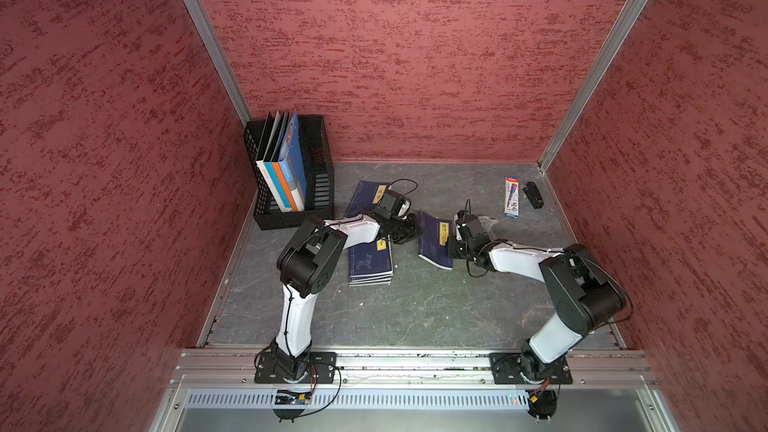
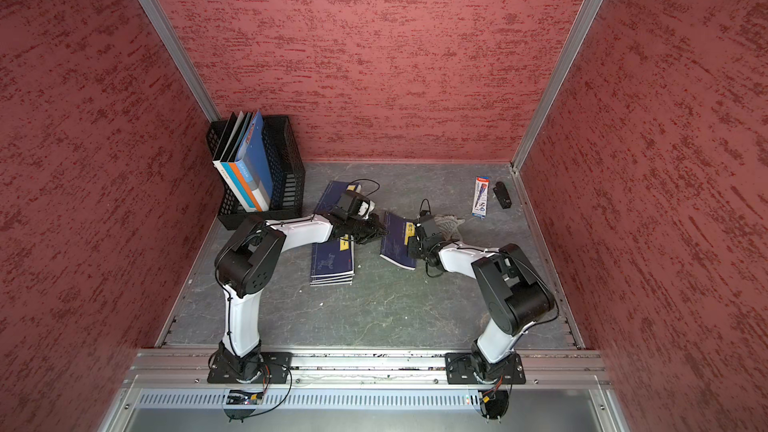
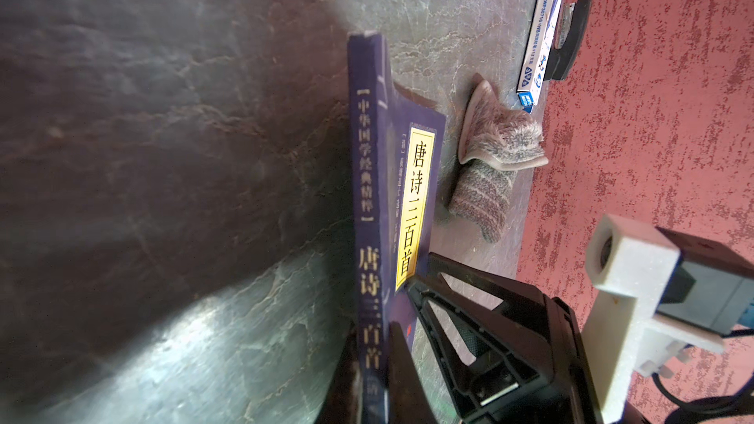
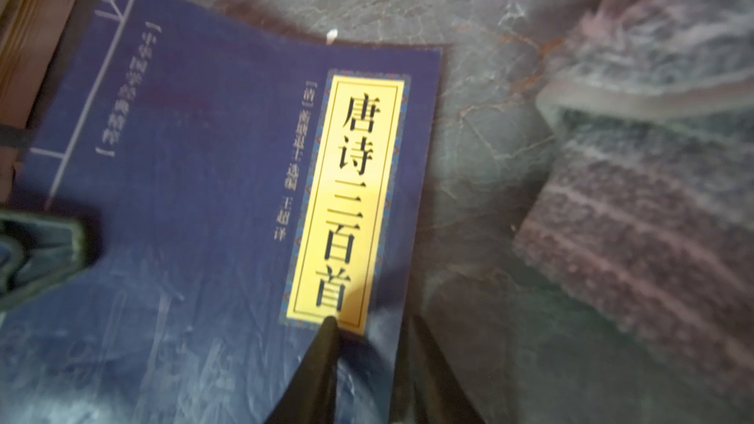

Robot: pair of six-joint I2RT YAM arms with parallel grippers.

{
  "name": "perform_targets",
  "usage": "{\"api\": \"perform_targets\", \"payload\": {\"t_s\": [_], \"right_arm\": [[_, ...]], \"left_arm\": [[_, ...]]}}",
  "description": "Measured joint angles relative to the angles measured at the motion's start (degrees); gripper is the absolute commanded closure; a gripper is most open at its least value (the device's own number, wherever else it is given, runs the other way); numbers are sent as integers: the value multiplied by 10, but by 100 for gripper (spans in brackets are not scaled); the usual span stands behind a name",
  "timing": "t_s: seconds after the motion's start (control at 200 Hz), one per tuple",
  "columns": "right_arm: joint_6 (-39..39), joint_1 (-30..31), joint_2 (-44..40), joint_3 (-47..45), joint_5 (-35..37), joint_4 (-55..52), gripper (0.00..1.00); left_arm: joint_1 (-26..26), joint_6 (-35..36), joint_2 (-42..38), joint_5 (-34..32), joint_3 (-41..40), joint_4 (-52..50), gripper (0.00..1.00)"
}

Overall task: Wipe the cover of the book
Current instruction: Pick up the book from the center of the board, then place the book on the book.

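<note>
The book (image 1: pixel 434 243) sits tilted mid-frame in both top views, left gripper (image 1: pixel 417 229) clenched on its spine, right gripper (image 1: pixel 451 248) parted over its frame-right edge; you seem mid-setup, so next fetch the cloth (image 1: pixel 487 222) just right of it.

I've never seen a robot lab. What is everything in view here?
blue book: one, dark blue, yellow label, between the arms
book stack: a few, dark blue, by the left arm
far book: one, dark blue, behind the left wrist
file rack: one, black, back-left corner
folders: several, blue, orange, white, in the rack
cloth: one, grey, beside the blue book
pen box: one, white and blue, back right
stapler: one, black, beside the pen box
table: one, grey
arms: two, white and black, front rail
left end effector: one, black, shut on the blue book's spine
right end effector: one, black, open at that book's other edge
</note>
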Motion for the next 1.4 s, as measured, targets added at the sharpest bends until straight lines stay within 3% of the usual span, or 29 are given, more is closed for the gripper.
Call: {"api": "perform_targets", "payload": {"t_s": [0.15, 0.416, 0.581, 0.761, 1.062, 1.222, 1.398], "right_arm": [[-7, 0, -25, 0, -4, -36, 48], [-19, 1, -84, 24, -5, -92, 40], [-23, 1, -107, 33, -5, -95, 38], [-22, 1, -106, 33, -7, -95, 35], [-22, 1, -85, 39, -20, -94, 34], [-22, 1, -76, 49, -32, -92, 34], [-22, 1, -76, 59, -40, -90, 33]], "left_arm": [[-1, 14, -26, 1, -1, -20, 97], [4, 45, -121, 13, -7, -70, 99], [27, 64, -210, 24, -53, -104, 99], [84, 84, -321, 42, -121, -149, 98], [223, 97, -466, 99, -237, -197, 97], [280, 100, -499, 126, -281, -195, 98], [313, 100, -476, 137, -329, -175, 98]]}}
